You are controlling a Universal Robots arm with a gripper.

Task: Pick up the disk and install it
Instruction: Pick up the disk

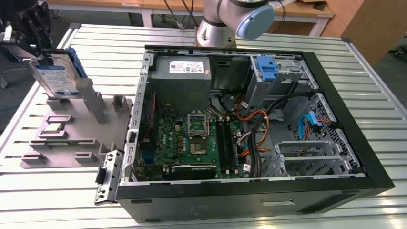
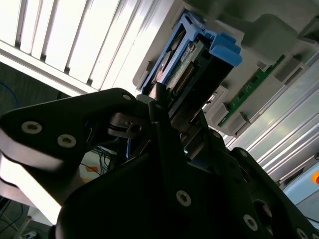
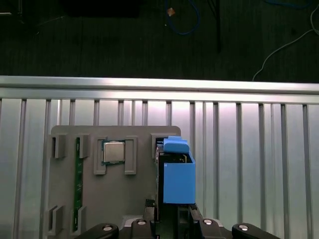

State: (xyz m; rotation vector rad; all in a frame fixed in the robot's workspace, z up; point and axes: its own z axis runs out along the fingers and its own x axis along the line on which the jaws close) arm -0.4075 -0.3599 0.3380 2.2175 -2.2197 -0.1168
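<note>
exterior view / progress: you're looking at the early part of the job. The disk (image 1: 56, 76) is standing on edge in the grey fixture (image 1: 70, 143) on the table (image 1: 51, 200), at the exterior view's left and well apart from the open PC case (image 1: 375, 181).
exterior view / done: nothing installed yet. The disk is not yet inside the case.
exterior view / left: by my read, you're facing the lift, the carry to the case and the seating.
exterior view / tool: the tool (image 1: 38, 50) is hanging right at the disk's upper end.
exterior view / not the target: the grey power supply (image 1: 182, 67) and the blue latch (image 1: 268, 67) are sitting in the case.
second wrist view / tool: the tool (image 2: 174, 114) is reaching around the near end of the disk (image 2: 182, 59), whose blue rail (image 2: 224, 47) is pointing away toward the fixture (image 2: 269, 35).
second wrist view / grip: you're not getting a clear answer here. I can't tell if it is clamped or slack.
first wrist view / disk: the disk (image 3: 178, 179) is running from the tool (image 3: 172, 224) down to the fixture (image 3: 139, 199), beside a chip (image 3: 114, 152) and a green memory stick (image 3: 77, 184).
first wrist view / seating: can't tell if it is sitting in its slot or just clear of it.
</note>
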